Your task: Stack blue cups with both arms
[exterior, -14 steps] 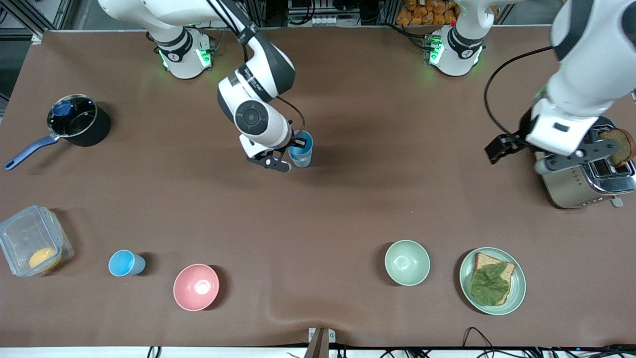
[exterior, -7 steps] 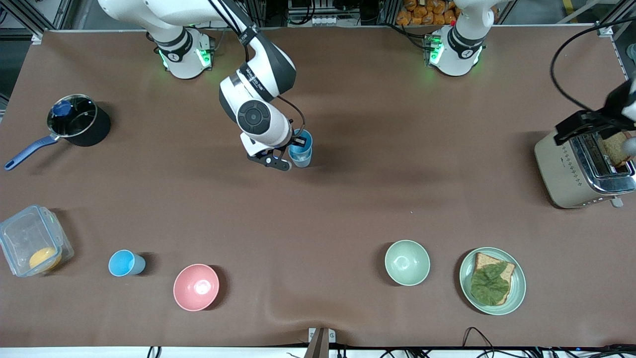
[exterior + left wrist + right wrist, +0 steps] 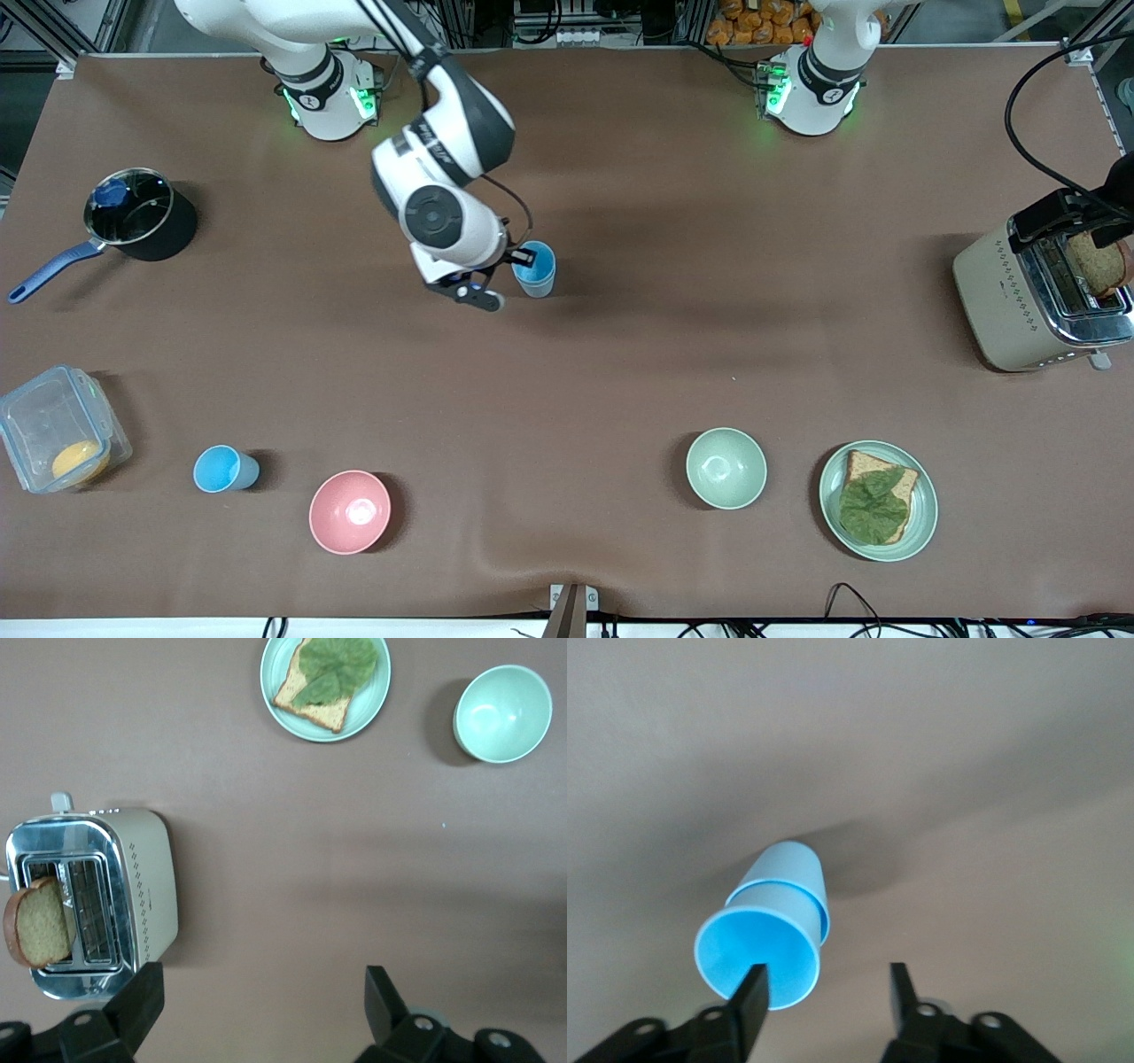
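Two blue cups (image 3: 534,268) stand nested as one stack on the brown table, mid-table; in the right wrist view the bright blue cup (image 3: 757,955) sits inside a paler one (image 3: 788,870). My right gripper (image 3: 514,264) is open (image 3: 824,1003); one finger (image 3: 749,1001) is at the top cup's rim, and the stack is not between the fingers. Another blue cup (image 3: 226,469) stands alone near the front edge, toward the right arm's end. My left gripper (image 3: 1067,213) is open and empty (image 3: 259,1005), high over the table beside the toaster.
A toaster (image 3: 1019,306) holding a bread slice stands at the left arm's end. A green bowl (image 3: 726,468), a plate with bread and lettuce (image 3: 921,523), a pink bowl (image 3: 350,511) and a clear container (image 3: 53,425) lie nearer the front. A dark pot (image 3: 142,217) is near the right arm's end.
The left arm has swung out toward its end of the table, over the toaster. The right gripper has shifted a little off the cup stack; its finger is now at the rim, no longer inside.
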`<action>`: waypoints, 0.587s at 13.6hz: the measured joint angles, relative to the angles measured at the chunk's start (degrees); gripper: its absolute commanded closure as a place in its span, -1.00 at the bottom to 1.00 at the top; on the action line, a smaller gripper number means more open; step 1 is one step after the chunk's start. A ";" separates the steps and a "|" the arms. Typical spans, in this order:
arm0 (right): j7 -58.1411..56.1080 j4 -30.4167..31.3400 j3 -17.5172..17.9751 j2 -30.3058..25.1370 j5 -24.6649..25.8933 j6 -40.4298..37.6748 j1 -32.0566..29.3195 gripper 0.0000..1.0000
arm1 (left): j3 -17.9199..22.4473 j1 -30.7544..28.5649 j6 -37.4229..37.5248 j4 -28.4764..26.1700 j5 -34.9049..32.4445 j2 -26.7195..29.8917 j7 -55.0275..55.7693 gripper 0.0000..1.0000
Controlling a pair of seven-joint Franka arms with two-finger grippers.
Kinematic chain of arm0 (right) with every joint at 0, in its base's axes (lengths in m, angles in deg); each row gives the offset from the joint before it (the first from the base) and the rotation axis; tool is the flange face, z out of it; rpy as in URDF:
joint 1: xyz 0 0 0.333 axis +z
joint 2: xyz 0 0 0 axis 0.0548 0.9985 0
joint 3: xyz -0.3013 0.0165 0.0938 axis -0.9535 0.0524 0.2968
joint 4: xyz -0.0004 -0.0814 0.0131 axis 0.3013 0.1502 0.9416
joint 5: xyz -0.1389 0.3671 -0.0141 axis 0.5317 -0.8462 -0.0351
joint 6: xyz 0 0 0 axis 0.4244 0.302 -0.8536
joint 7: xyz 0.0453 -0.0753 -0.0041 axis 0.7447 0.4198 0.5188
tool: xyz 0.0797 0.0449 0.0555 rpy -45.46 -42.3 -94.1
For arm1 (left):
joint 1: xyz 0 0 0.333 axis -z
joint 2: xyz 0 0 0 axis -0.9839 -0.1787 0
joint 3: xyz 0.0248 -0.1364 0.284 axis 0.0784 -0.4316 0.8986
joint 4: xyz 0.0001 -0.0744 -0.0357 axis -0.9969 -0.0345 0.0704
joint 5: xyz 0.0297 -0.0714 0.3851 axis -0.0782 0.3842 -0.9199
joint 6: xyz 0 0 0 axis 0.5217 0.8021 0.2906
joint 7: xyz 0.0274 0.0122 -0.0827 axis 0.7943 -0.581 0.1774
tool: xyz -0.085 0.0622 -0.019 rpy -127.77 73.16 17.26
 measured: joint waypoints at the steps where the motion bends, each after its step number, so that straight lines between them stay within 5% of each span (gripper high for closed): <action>1: -4.53 -1.74 -0.53 -0.80 1.06 -2.17 -2.01 -1.00 | 3.01 2.67 0.60 0.02 0.00 0.02 -0.04 -1.00; 3: -15.48 -2.99 -1.90 -2.81 4.86 -3.92 -6.88 -1.00 | 8.30 7.88 0.90 0.11 0.00 0.39 -0.08 -1.00; 8: -37.40 -3.12 -3.83 -10.55 10.81 -11.68 -21.35 -1.00 | 8.79 9.66 2.48 0.10 0.00 1.59 -0.08 -1.00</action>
